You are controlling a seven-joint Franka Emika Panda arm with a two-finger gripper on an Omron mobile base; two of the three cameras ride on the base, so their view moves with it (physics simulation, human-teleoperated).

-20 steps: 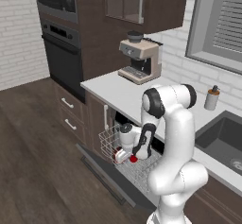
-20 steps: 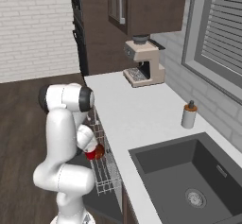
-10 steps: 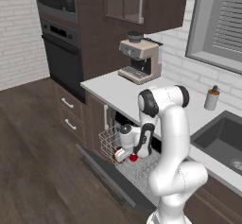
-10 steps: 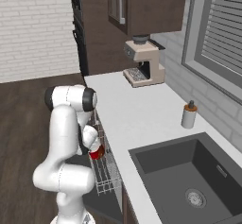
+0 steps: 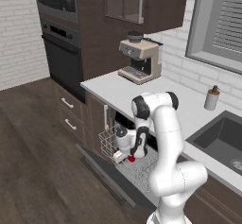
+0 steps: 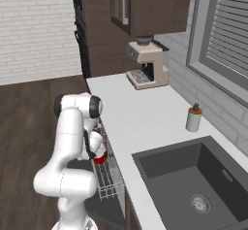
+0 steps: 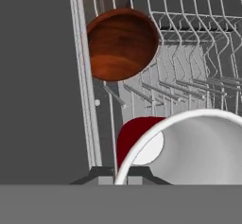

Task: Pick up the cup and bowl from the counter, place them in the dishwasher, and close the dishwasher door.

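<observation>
My gripper (image 5: 125, 155) is shut on the red cup (image 5: 131, 159), low over the pulled-out wire rack (image 5: 109, 142) of the dishwasher. The dishwasher door (image 5: 106, 176) lies dropped open below the rack. From the right base the cup (image 6: 99, 159) hangs at the gripper (image 6: 97, 150) beside the counter (image 6: 140, 122) edge, above the rack (image 6: 109, 181). In the hand view the cup (image 7: 137, 135) is close up and tilted, its white rim and inside toward the camera. The reddish-brown bowl (image 7: 120, 43) rests in the rack (image 7: 194, 53) beyond it, near the rack's side rail.
A coffee machine (image 5: 139, 60) stands at the counter's far end, a soap dispenser (image 5: 211, 98) by the dark sink (image 5: 222, 138). The black wall oven (image 5: 61, 53) and brown drawers (image 5: 68, 114) are left of the dishwasher. Wood floor stretches away in front of the door.
The arm's upper joints have swung slightly toward the dishwasher, and the cup has shifted a little over the rack, still gripped.
</observation>
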